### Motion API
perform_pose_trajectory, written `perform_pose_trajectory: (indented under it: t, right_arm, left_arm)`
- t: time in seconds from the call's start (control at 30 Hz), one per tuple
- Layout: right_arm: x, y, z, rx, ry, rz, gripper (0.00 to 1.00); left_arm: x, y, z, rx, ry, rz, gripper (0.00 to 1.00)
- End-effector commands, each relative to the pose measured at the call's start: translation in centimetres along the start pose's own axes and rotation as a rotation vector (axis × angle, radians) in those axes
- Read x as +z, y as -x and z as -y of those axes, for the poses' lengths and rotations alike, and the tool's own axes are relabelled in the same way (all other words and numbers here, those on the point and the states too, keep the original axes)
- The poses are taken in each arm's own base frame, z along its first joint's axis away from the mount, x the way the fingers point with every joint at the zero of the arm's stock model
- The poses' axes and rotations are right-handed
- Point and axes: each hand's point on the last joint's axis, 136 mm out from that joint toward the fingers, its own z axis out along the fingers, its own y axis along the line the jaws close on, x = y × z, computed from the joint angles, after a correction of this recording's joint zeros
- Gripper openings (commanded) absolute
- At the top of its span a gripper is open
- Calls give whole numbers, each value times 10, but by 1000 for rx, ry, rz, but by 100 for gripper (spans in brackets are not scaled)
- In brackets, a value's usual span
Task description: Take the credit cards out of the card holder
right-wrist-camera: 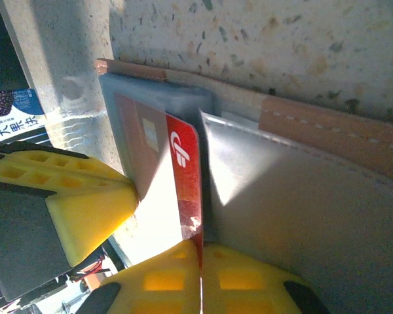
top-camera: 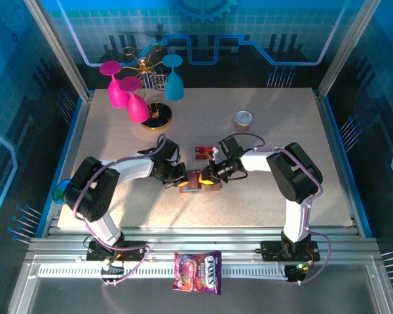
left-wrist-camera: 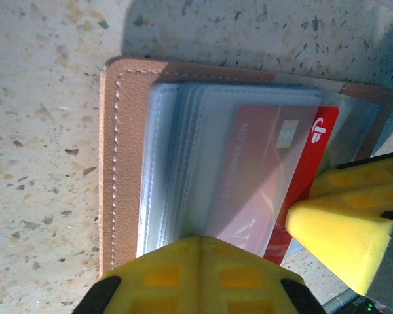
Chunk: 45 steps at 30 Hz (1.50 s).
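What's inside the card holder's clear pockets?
A red card in the top pocket, one edge sticking out of the card holder. Pockets underneath are covered, contents unseen.

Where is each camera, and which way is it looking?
Top external: above and behind the arms, looking down on the table; both arms show, left gripper and right gripper meeting at the card holder.
Left wrist: on the left arm, looking down past its shut yellow fingers at the open card holder and a red card.
Right wrist: on the right arm, facing the card holder from the opposite side; its fingers pinch that red card.
Shared: both wrist views show the same red card.
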Motion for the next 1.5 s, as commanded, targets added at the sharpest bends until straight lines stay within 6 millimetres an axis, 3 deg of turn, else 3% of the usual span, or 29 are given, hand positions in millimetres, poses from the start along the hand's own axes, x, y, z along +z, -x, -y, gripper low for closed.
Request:
perform_pose_trajectory:
  t: [0.0,0.33,0.7,1.03,1.27,1.47]
  right_arm:
    - [-12,0,6,8,-27,20,7]
    - [-34,-4,20,-20,-160,19,5]
    - [-50,-1,17,-52,-247,48,4]
    - [-52,-2,16,-61,-283,49,4]
    - [-41,-3,-5,-45,-166,33,13]
    - [-38,-3,-12,-46,-150,41,14]
  left_arm:
    - [5,-4,-20,-7,91,-15,4]
    - [3,-3,-17,1,88,-13,4]
    - [2,-2,-14,4,78,-11,5]
    - [1,-1,-11,5,70,-11,5]
    - [0,0,-6,8,52,-6,7]
    - [-4,1,-1,11,37,4,9]
